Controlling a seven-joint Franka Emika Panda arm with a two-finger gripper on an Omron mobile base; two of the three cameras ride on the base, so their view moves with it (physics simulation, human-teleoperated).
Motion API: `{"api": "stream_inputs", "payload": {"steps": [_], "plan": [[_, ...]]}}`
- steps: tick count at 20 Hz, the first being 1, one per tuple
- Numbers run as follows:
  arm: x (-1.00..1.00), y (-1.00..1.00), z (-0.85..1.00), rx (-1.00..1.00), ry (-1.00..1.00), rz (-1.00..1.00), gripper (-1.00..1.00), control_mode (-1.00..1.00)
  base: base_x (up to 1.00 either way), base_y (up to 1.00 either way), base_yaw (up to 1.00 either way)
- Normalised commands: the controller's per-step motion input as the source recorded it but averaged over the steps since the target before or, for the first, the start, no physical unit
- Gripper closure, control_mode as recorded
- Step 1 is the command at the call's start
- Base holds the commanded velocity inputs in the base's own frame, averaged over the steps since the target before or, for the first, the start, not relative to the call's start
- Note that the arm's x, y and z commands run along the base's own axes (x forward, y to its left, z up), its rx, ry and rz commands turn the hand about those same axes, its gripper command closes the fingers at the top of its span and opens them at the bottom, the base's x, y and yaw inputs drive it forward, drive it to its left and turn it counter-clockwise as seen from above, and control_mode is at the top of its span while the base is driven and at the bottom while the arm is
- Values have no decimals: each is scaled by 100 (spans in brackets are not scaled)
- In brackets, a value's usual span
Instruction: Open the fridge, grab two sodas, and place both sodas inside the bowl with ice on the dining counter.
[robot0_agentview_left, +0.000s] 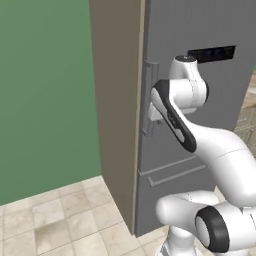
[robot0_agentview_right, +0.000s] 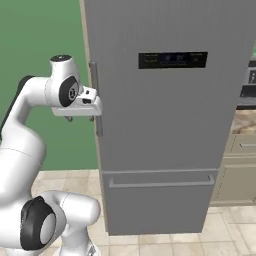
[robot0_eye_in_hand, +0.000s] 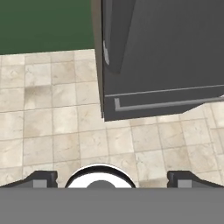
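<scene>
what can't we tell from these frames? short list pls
- Fridge interior and any sodas: hidden behind the closed door in both base views.
- Claw contact with the handle: left base view blocked by the arm's own wrist; right base view leaves the depth unclear.
- Display panel readout: too small.
- Fridge top: cut off by the frame edge.

one fridge (robot0_agentview_right: 165, 115), one vertical handle (robot0_agentview_right: 96, 100), one display panel (robot0_agentview_right: 172, 60), one lower drawer (robot0_agentview_right: 160, 200)

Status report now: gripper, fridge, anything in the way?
Gripper open, empty, beside the handle. Fridge door shut, drawer shut. Nothing blocking the handle.
</scene>
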Motion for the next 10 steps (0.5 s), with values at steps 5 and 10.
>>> {"api": "stream_inputs", "payload": {"steps": [5, 10], "plan": [[0, 0, 0, 0, 0, 0, -100, 100, 22, 27, -15], [0, 0, 0, 0, 0, 0, -100, 100, 4, 44, -23]]}}
